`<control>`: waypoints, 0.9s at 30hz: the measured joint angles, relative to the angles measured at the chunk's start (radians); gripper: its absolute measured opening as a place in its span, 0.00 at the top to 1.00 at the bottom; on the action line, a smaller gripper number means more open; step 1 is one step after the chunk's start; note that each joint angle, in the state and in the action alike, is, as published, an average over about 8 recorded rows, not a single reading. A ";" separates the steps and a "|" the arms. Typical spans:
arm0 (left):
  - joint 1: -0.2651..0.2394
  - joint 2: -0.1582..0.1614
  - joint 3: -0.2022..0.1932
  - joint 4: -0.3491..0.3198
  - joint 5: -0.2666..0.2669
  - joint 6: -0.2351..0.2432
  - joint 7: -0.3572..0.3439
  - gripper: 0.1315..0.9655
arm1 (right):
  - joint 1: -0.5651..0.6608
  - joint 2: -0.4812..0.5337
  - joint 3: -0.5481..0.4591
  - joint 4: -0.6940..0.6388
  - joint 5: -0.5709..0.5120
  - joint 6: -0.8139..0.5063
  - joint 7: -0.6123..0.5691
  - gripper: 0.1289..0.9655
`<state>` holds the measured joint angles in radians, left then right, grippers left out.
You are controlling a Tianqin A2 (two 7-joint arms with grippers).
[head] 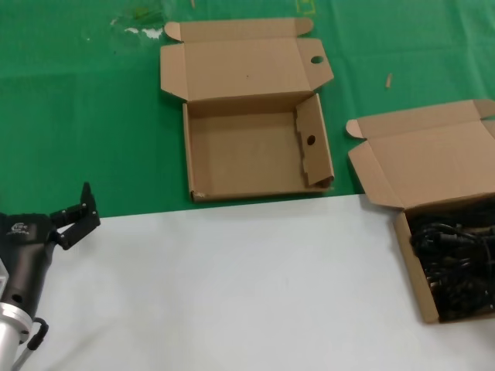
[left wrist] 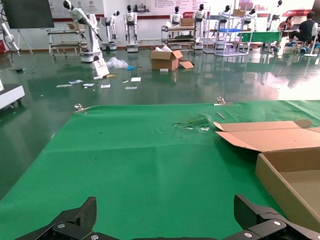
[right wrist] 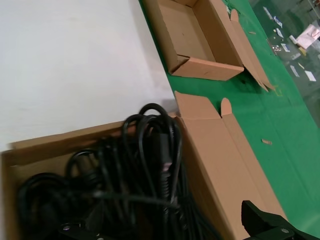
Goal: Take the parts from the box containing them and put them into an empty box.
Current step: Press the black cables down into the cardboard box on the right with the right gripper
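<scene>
The empty box [head: 232, 151] lies open at the middle back on the green cloth, with a round hole in its lid flap and one in its side flap. It also shows in the right wrist view, empty box [right wrist: 186, 35]. The box containing them [head: 421, 162] sits at the right edge, its plain lid folded back. The parts [head: 456, 255] fill it as a tangle of black cords. In the right wrist view my right gripper [right wrist: 165, 227] hangs open just above the parts [right wrist: 140, 170], gripping nothing. My left gripper [head: 77, 212] waits open at the lower left, away from both boxes.
A white table surface [head: 232, 286] covers the front, and green cloth [head: 93, 116] covers the back. Small scraps [head: 143, 31] lie on the cloth behind the empty box. In the left wrist view, the empty box [left wrist: 290, 175] lies off to one side.
</scene>
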<state>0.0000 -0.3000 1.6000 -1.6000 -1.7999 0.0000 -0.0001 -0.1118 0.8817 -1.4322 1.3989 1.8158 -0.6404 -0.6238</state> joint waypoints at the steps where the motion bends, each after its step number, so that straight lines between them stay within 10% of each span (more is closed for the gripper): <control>1: 0.000 0.000 0.000 0.000 0.000 0.000 0.000 0.00 | 0.028 -0.005 -0.019 -0.016 -0.008 0.001 -0.002 0.00; 27: 0.000 0.000 0.000 0.000 0.000 0.000 0.000 0.00 | 0.124 0.030 -0.128 -0.074 -0.042 0.023 0.040 0.40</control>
<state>0.0000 -0.3000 1.6000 -1.6000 -1.7998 0.0000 -0.0003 0.0121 0.9120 -1.5598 1.3253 1.7734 -0.6176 -0.5839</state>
